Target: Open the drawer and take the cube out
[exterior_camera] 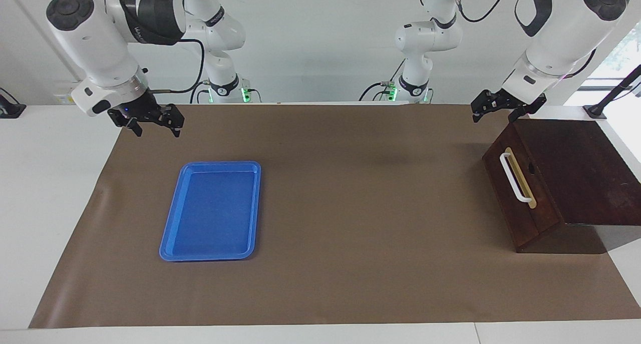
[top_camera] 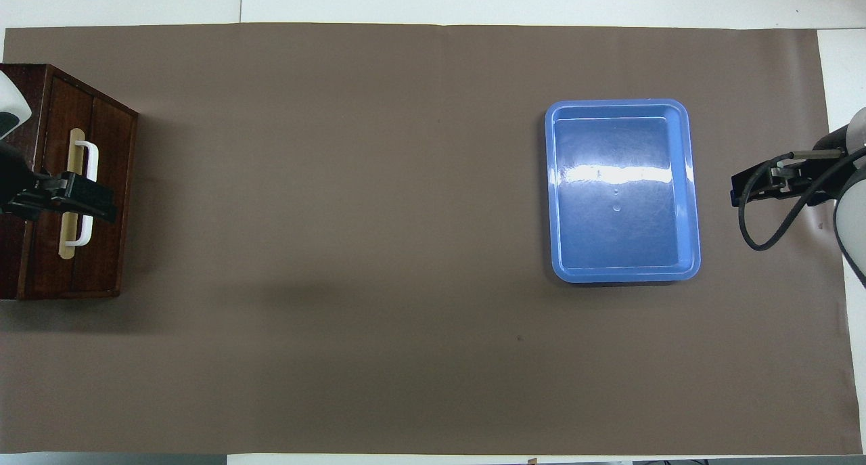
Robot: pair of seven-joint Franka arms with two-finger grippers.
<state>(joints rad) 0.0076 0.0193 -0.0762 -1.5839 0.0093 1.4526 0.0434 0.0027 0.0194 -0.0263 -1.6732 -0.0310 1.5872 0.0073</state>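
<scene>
The drawer [exterior_camera: 513,204] is closed in the dark wooden box [exterior_camera: 576,168] at the left arm's end of the table. Its white bar handle [exterior_camera: 513,178] faces the middle of the table. From overhead the drawer [top_camera: 111,181] and its handle [top_camera: 91,157] lie partly under my left gripper [top_camera: 101,206]. My left gripper [exterior_camera: 493,117] hangs open in the air over the box's upper edge, touching nothing. My right gripper [exterior_camera: 155,127] is open and raised over the mat at the right arm's end, holding nothing. The cube is hidden.
An empty blue plastic tray [exterior_camera: 170,244] lies on the brown mat [exterior_camera: 360,224] toward the right arm's end; in the overhead view the tray [top_camera: 551,194] is beside the right gripper [top_camera: 737,195]. White tabletop borders the mat.
</scene>
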